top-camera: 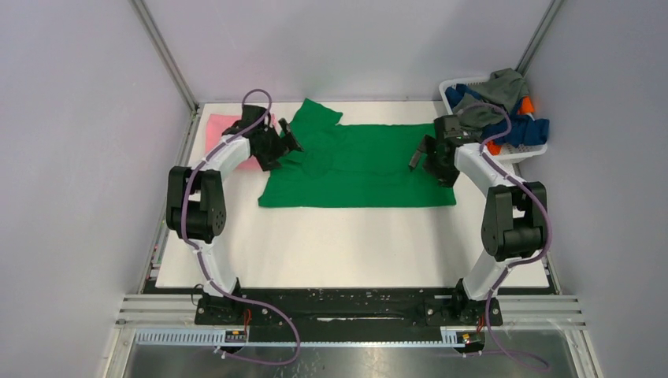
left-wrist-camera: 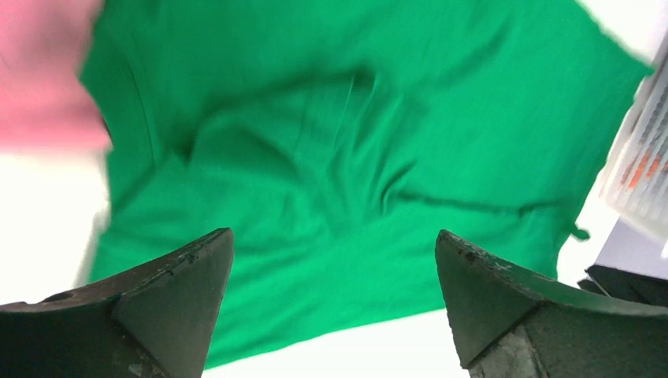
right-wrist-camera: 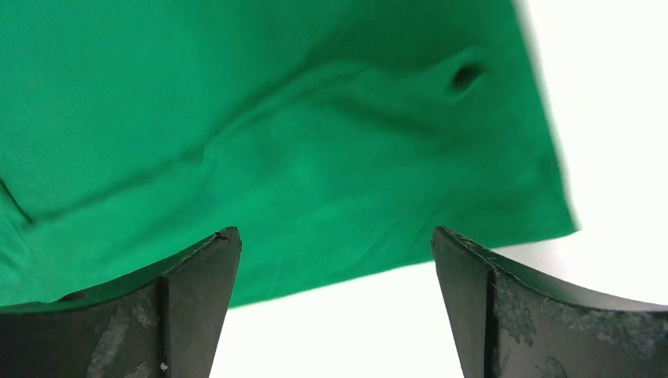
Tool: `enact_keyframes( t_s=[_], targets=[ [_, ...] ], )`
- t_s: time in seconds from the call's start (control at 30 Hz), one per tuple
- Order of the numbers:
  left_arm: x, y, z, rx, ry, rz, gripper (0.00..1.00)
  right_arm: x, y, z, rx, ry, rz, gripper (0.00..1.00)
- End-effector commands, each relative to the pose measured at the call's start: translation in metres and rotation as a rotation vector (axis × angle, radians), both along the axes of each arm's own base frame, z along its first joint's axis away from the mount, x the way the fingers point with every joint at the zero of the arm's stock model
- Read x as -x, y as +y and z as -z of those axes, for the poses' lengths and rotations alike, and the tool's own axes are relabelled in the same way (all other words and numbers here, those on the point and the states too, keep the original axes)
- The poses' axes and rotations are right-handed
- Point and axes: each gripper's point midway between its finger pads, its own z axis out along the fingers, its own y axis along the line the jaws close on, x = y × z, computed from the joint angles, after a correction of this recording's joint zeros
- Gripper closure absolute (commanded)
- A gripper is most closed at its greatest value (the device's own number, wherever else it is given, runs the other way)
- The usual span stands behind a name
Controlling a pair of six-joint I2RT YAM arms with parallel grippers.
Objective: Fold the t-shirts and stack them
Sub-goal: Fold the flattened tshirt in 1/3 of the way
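A bright green t-shirt [top-camera: 358,165] lies spread flat across the back middle of the white table, one sleeve sticking out at its far left. It fills the left wrist view [left-wrist-camera: 339,150] and the right wrist view [right-wrist-camera: 276,134]. My left gripper [top-camera: 288,143] is open and empty above the shirt's left end. My right gripper [top-camera: 419,154] is open and empty above the shirt's right end. A light pink t-shirt [top-camera: 230,131] lies folded at the back left, partly under my left arm; it also shows in the left wrist view [left-wrist-camera: 43,75].
A white slotted basket [top-camera: 520,150] at the back right holds grey-olive [top-camera: 492,98], dark blue [top-camera: 526,130] and orange [top-camera: 526,104] shirts. Its edge shows in the left wrist view [left-wrist-camera: 642,157]. Metal frame posts stand at the back corners.
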Motion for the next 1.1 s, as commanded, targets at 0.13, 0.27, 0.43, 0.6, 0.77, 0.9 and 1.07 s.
enact_keyframes(
  t_s=[0.13, 0.27, 0.43, 0.6, 0.77, 0.9, 1.07],
  targets=[
    [0.046, -0.052, 0.012, 0.083, 0.017, 0.094, 0.01, 0.024, 0.064, 0.028, -0.089, 0.101, -0.2, 0.0],
    [0.023, -0.057, 0.012, 0.082, -0.004, 0.086, 0.01, 0.022, 0.067, 0.034, -0.086, 0.114, -0.208, 0.0],
    [-0.025, -0.057, 0.013, 0.045, -0.085, 0.056, 0.01, 0.028, 0.063, 0.038, -0.066, 0.139, -0.201, 0.01],
    [-0.082, -0.043, 0.022, 0.021, -0.127, 0.013, 0.01, 0.033, 0.055, 0.039, -0.031, 0.164, -0.184, 0.01],
    [-0.143, -0.006, -0.016, -0.004, -0.248, -0.109, 0.01, 0.034, 0.047, 0.035, 0.007, 0.155, -0.174, 0.0],
    [-0.135, -0.011, -0.044, 0.057, -0.28, -0.075, 0.01, 0.035, 0.047, 0.035, 0.008, 0.157, -0.184, 0.01],
    [-0.073, -0.029, -0.043, 0.035, -0.261, -0.014, 0.01, 0.038, 0.048, 0.037, 0.004, 0.157, -0.2, 0.0]
  ],
)
